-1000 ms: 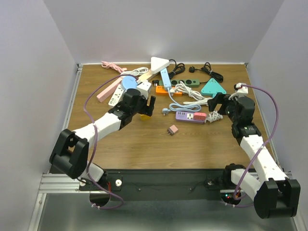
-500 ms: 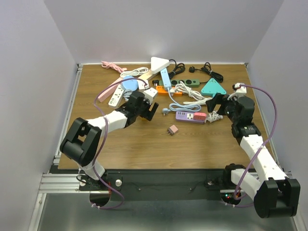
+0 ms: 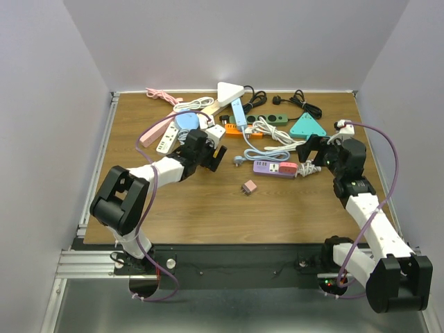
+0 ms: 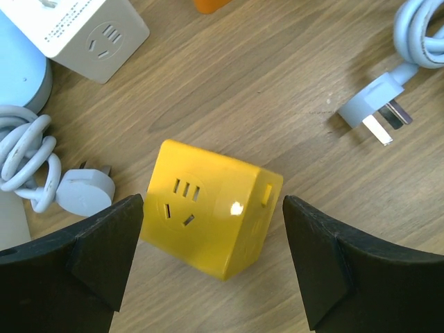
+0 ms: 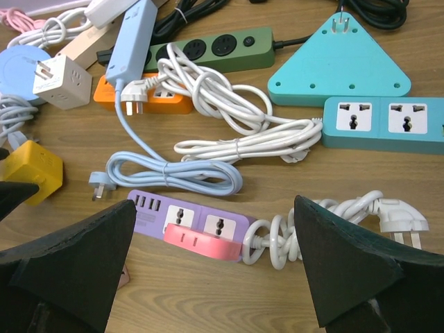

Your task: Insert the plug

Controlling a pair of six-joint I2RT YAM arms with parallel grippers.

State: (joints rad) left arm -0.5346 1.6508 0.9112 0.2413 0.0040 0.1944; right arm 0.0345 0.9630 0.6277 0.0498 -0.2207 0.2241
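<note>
A yellow cube socket (image 4: 211,208) lies on the wood between the fingers of my left gripper (image 4: 211,263), which is open and touches nothing. In the top view my left gripper (image 3: 211,154) covers the cube. A pale blue plug (image 4: 378,114) on its coiled cable lies to the cube's right; it also shows in the top view (image 3: 238,160). My right gripper (image 3: 316,149) is open and empty, hovering over the purple power strip (image 5: 191,215) with a pink piece (image 5: 205,241) on it. The cube shows at the left of the right wrist view (image 5: 31,173).
A white cube socket (image 4: 94,31) and a white round plug (image 4: 83,193) lie left of the yellow cube. Teal triangle (image 5: 340,62), teal strip (image 5: 381,123), green strip (image 5: 208,48), orange strip (image 5: 146,97) and white cords (image 5: 236,104) crowd the back. A small pink adapter (image 3: 249,187) lies mid-table.
My left arm has folded in and its gripper has come down over the yellow cube, which showed in the top view before and is now covered. The right arm has not moved.
</note>
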